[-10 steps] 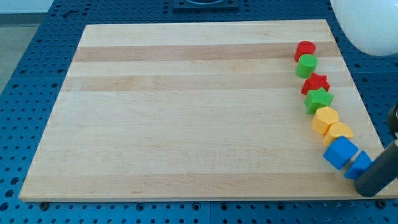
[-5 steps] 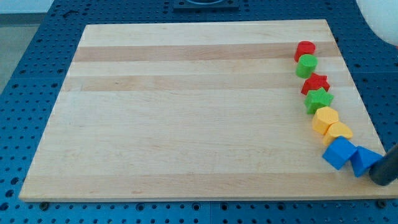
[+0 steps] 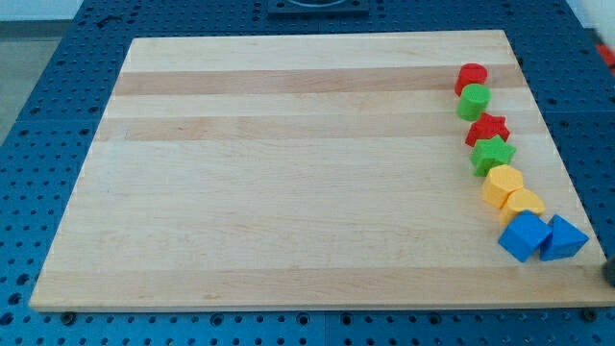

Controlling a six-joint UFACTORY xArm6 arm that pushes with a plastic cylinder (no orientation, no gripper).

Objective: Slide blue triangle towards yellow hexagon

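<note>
Single raised view, tilted down over the whole wooden board (image 3: 288,173).

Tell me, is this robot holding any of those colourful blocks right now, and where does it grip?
Nothing is held. My tip only pushes; it barely shows at the view's right edge, apart from the blue triangle, touching no block.

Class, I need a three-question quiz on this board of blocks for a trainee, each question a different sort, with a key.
1. True or false: the blue triangle touches the blue cube.
2. Which block lies nearest the view's top? A red cylinder B green star C yellow hexagon
3. Fill in: my tip shows at the view's ____ edge.

Key: 1 true; 2 A; 3 right.
</note>
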